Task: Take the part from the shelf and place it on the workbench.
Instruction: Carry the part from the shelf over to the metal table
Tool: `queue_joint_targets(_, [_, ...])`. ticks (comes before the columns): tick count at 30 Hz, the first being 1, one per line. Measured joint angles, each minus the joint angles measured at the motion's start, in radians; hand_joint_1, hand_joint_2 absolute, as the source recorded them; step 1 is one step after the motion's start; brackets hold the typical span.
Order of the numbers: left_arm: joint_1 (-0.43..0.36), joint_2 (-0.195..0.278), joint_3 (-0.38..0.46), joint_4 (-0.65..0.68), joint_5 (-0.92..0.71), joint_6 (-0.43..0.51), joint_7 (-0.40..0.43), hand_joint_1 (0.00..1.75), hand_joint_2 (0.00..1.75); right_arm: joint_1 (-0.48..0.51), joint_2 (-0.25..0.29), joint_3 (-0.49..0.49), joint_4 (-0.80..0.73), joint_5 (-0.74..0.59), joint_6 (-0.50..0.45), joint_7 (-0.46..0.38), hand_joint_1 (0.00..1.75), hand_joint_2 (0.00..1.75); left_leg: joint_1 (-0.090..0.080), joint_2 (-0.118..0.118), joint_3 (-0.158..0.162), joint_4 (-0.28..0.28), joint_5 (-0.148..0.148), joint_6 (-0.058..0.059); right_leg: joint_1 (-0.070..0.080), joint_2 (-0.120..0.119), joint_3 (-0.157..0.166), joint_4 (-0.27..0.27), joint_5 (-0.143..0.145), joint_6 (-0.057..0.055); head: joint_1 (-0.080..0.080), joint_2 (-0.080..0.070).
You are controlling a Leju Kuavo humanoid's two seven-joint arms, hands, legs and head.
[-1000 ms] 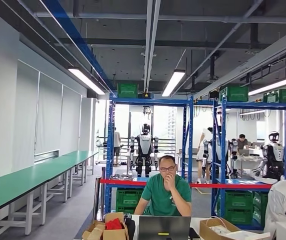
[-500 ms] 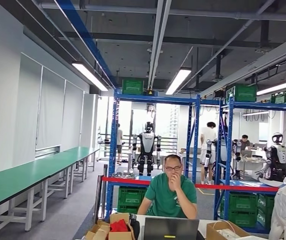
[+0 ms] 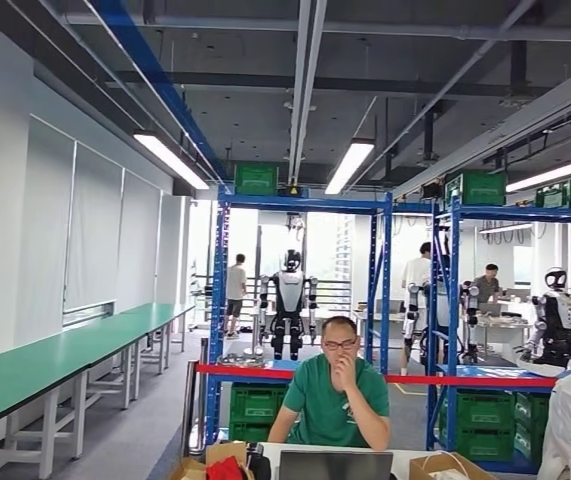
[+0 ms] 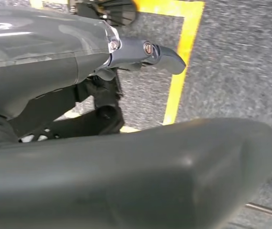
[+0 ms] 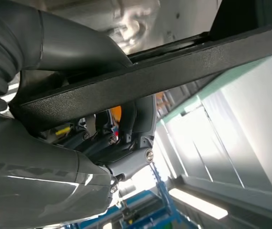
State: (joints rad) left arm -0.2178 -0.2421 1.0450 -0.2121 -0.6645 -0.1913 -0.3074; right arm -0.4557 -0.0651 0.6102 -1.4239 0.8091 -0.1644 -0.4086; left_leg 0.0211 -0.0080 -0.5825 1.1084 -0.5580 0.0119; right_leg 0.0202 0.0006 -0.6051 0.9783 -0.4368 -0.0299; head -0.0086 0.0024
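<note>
No legible txt, labels, brand marks or nrs for you to log in any view. Small yellow warning-type sign [image 3: 292, 187] atop blue shelf [image 3: 301, 203] too tiny to read. Person's green shirt [image 3: 333, 405] has small chest mark, unreadable. Green crates [image 3: 255, 179] on racks: no markings you can make out

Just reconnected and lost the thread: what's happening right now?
The right hand grips a flat black part, so the pick looks done. The left hand hangs over the floor, holding nothing. The head view faces a blue shelf, with a person at a laptop in front. The green workbench runs along the left; the part is not on it yet.
</note>
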Motion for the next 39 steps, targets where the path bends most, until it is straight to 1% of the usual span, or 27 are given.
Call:
queue_joint_targets(2, [0.0, 0.002, 0.0, 0.0, 0.0, 0.0, 0.0, 0.0, 1.75, 0.003, 0.0, 0.0, 0.0, -0.001, -0.001, 0.0, 1.75, 1.75, -0.001, 0.0, -0.068, 0.111, -0.039, -0.005, 0.0, 0.0, 0.012, -0.001, -0.01, -0.002, 0.0, 0.0])
queue_joint_targets(3, [0.002, 0.003, 0.0, 0.0, 0.0, 0.001, 0.0, 0.0, 1.75, 0.006, 0.0, 0.001, 0.0, 0.0, -0.001, 0.0, 1.75, 1.75, 0.0, 0.0, -0.101, 0.152, -0.048, -0.01, -0.001, 0.001, 0.017, -0.001, -0.016, 0.0, 0.0, 0.0])
queue_joint_targets(4, [0.004, 0.004, 0.0, 0.0, 0.0, 0.001, 0.0, 0.0, 1.75, 0.009, 0.0, 0.001, 0.0, 0.0, -0.001, 0.0, 1.75, 1.75, 0.002, 0.0, -0.123, 0.167, -0.041, -0.014, -0.002, 0.002, 0.023, 0.001, -0.023, 0.002, 0.0, 0.0])
queue_joint_targets(5, [0.005, 0.005, -0.001, 0.0, -0.001, 0.001, 0.0, 0.0, 1.75, 0.013, 0.0, 0.002, 0.0, 0.0, -0.001, 0.0, 1.75, 1.75, 0.004, 0.001, -0.128, 0.15, -0.015, -0.019, -0.004, 0.004, 0.03, 0.003, -0.031, 0.005, 0.0, 0.0])
queue_joint_targets(7, [0.006, 0.006, -0.001, 0.0, -0.004, 0.001, 0.0, 0.0, 1.75, 0.018, 0.0, 0.002, 0.0, 0.001, -0.002, 0.0, 1.75, 1.75, 0.01, 0.001, -0.105, 0.051, 0.07, -0.031, -0.01, 0.005, 0.045, 0.015, -0.053, 0.015, 0.0, 0.0])
queue_joint_targets(8, [0.006, 0.006, -0.002, 0.0, -0.005, 0.001, 0.001, 0.0, 1.75, 0.019, 0.0, 0.002, 0.0, 0.0, -0.002, 0.001, 1.75, 1.75, 0.011, 0.001, -0.092, 0.002, 0.093, -0.034, -0.012, 0.005, 0.047, 0.024, -0.063, 0.022, 0.0, 0.0])
queue_joint_targets(9, [0.005, 0.006, -0.002, 0.0, -0.006, 0.002, 0.001, 0.0, 1.75, 0.019, 0.0, 0.001, -0.001, 0.0, -0.004, 0.001, 1.75, 1.75, 0.01, 0.002, -0.086, -0.027, 0.104, -0.029, -0.013, 0.006, 0.044, 0.033, -0.072, 0.029, 0.0, 0.0])
queue_joint_targets(12, [0.006, 0.007, -0.004, 0.0, -0.006, 0.002, 0.002, 0.0, 1.75, 0.021, 0.0, 0.0, -0.005, 0.0, -0.007, 0.002, 1.75, 1.75, 0.004, 0.001, -0.085, -0.038, 0.09, -0.002, -0.013, 0.005, 0.035, 0.045, -0.088, 0.047, 0.0, 0.0])
queue_joint_targets(13, [0.007, 0.007, -0.004, 0.0, -0.006, 0.002, 0.001, 0.0, 1.75, 0.022, 0.0, 0.0, -0.006, 0.001, -0.007, 0.002, 1.75, 1.75, 0.004, 0.0, -0.08, -0.04, 0.086, 0.003, -0.014, 0.004, 0.035, 0.052, -0.094, 0.052, -0.001, 0.0])
queue_joint_targets(15, [0.005, 0.007, -0.005, 0.0, -0.006, 0.002, 0.0, 0.0, 1.75, 0.02, -0.001, 0.0, -0.007, 0.0, -0.007, 0.002, 1.75, 1.75, 0.007, -0.002, -0.067, -0.044, 0.08, 0.01, -0.018, 0.003, 0.003, 0.116, -0.114, 0.061, -0.001, 0.0])
queue_joint_targets(18, [0.004, 0.008, -0.005, 0.0, -0.006, 0.002, 0.0, 0.0, 1.75, 0.023, -0.002, 0.0, -0.006, 0.0, -0.007, 0.002, 1.75, 1.75, 0.004, -0.002, -0.052, -0.045, 0.064, 0.016, -0.022, 0.003, -0.118, 0.3, -0.161, 0.068, -0.001, 0.0])
queue_joint_targets(19, [0.004, 0.009, -0.005, 0.0, -0.006, 0.002, 0.001, 0.0, 1.75, 0.025, -0.003, 0.0, -0.005, 0.0, -0.007, 0.002, 1.75, 1.75, 0.002, -0.003, -0.044, -0.045, 0.058, 0.016, -0.022, 0.003, -0.147, 0.328, -0.159, 0.067, -0.001, 0.0])
queue_joint_targets(20, [0.005, 0.009, -0.005, 0.0, -0.006, 0.002, 0.001, 0.0, 1.75, 0.026, -0.004, 0.0, -0.004, 0.001, -0.007, 0.002, 1.75, 1.75, 0.001, -0.004, -0.035, -0.045, 0.051, 0.017, -0.021, 0.003, -0.158, 0.321, -0.139, 0.063, -0.001, 0.0])
queue_joint_targets(21, [0.005, 0.009, -0.005, 0.0, -0.006, 0.002, 0.002, 0.0, 1.75, 0.026, -0.004, -0.001, -0.004, 0.001, -0.007, 0.002, 1.75, 1.75, 0.0, -0.006, -0.023, -0.046, 0.043, 0.017, -0.018, 0.003, -0.151, 0.279, -0.101, 0.058, -0.001, 0.0])
queue_joint_targets(22, [0.005, 0.009, -0.006, 0.0, -0.006, 0.002, 0.003, 0.0, 1.75, 0.025, -0.005, -0.004, -0.004, 0.001, -0.008, 0.002, 1.75, 1.75, -0.001, -0.007, -0.01, -0.047, 0.035, 0.016, -0.014, 0.003, -0.131, 0.21, -0.051, 0.052, -0.001, 0.0])
queue_joint_targets(24, [0.003, 0.007, -0.006, 0.0, -0.007, 0.003, 0.005, 0.0, 1.75, 0.019, -0.006, -0.013, -0.005, 0.001, -0.009, 0.002, 1.75, 1.75, 0.002, -0.009, 0.009, -0.054, 0.024, 0.011, -0.002, 0.004, -0.092, 0.1, 0.009, 0.036, -0.001, 0.0])
queue_joint_targets(25, [0.003, 0.006, -0.006, 0.0, -0.01, 0.005, 0.007, 0.0, 1.75, 0.015, -0.006, -0.017, -0.005, 0.001, -0.009, 0.002, 1.75, 1.75, 0.005, -0.009, 0.015, -0.059, 0.021, 0.006, 0.004, 0.004, -0.08, 0.07, 0.018, 0.028, -0.001, 0.001])
queue_joint_targets(27, [0.004, 0.003, -0.008, 0.0, -0.019, 0.008, 0.012, 0.0, 1.75, 0.011, -0.008, -0.025, -0.006, 0.001, -0.01, 0.002, 1.75, 1.75, 0.008, -0.007, 0.026, -0.066, 0.021, -0.003, 0.011, 0.005, -0.064, 0.048, 0.011, 0.013, -0.001, 0.002])
queue_joint_targets(29, [0.004, 0.002, -0.013, 0.0, -0.026, 0.01, 0.013, 0.0, 1.75, 0.01, -0.009, -0.034, -0.008, 0.001, -0.012, 0.002, 1.75, 1.75, 0.007, -0.003, 0.033, -0.058, 0.009, -0.007, 0.008, 0.003, -0.038, 0.022, 0.012, 0.005, -0.002, 0.002])
queue_joint_targets(30, [0.002, 0.002, -0.014, 0.0, -0.027, 0.01, 0.013, 0.0, 1.75, 0.009, -0.01, -0.038, -0.009, 0.001, -0.013, 0.002, 1.75, 1.75, 0.005, -0.002, 0.024, -0.033, -0.006, -0.007, 0.005, 0.002, -0.026, 0.012, 0.013, 0.002, -0.002, 0.002])
queue_joint_targets(31, [0.001, 0.003, -0.016, 0.0, -0.027, 0.01, 0.013, 0.0, 1.75, 0.008, -0.01, -0.042, -0.01, 0.001, -0.015, 0.002, 1.75, 1.75, 0.004, -0.002, 0.001, 0.011, -0.028, -0.008, 0.003, 0.001, -0.017, 0.005, 0.012, -0.001, -0.002, 0.002])
queue_joint_targets(33, [0.001, 0.004, -0.016, 0.0, -0.027, 0.01, 0.013, 0.0, 1.75, 0.008, -0.011, -0.047, -0.01, 0.001, -0.018, 0.002, 1.75, 1.75, 0.002, -0.002, -0.07, 0.126, -0.072, -0.012, 0.003, 0.002, -0.011, 0.003, 0.006, -0.006, -0.002, 0.001])
queue_joint_targets(34, [0.003, 0.005, -0.017, 0.0, -0.027, 0.01, 0.013, 0.0, 1.75, 0.01, -0.011, -0.05, -0.009, 0.004, -0.02, 0.003, 1.75, 1.75, 0.003, -0.001, -0.099, 0.163, -0.078, -0.016, 0.002, 0.003, -0.01, 0.004, 0.003, -0.006, -0.002, 0.001])
queue_joint_targets(35, [0.005, 0.006, -0.017, 0.0, -0.027, 0.01, 0.013, 0.0, 1.75, 0.012, -0.012, -0.054, -0.008, 0.007, -0.022, 0.003, 1.75, 1.75, 0.004, -0.001, -0.114, 0.17, -0.066, -0.02, 0.001, 0.004, -0.008, 0.006, -0.001, -0.003, -0.002, 0.001])
queue_joint_targets(36, [0.005, 0.006, -0.017, 0.0, -0.027, 0.01, 0.013, 0.0, 1.75, 0.015, -0.013, -0.058, -0.006, 0.01, -0.024, 0.003, 1.75, 1.75, 0.006, -0.001, -0.112, 0.142, -0.035, -0.024, -0.001, 0.005, -0.006, 0.01, -0.006, 0.0, -0.002, 0.001])
queue_joint_targets(38, [0.004, 0.007, -0.017, 0.0, -0.027, 0.008, 0.012, 0.0, 1.75, 0.017, -0.016, -0.07, -0.003, 0.016, -0.028, 0.007, 1.75, 1.75, 0.009, -0.001, -0.08, 0.034, 0.045, -0.033, -0.005, 0.007, -0.003, 0.025, -0.019, 0.012, -0.002, 0.001])
queue_joint_targets(39, [0.003, 0.007, -0.017, 0.0, -0.027, 0.008, 0.012, 0.0, 1.75, 0.017, -0.018, -0.077, -0.001, 0.017, -0.032, 0.009, 1.75, 1.75, 0.008, -0.001, -0.067, -0.012, 0.065, -0.03, -0.006, 0.007, -0.006, 0.035, -0.026, 0.017, -0.002, 0.001])
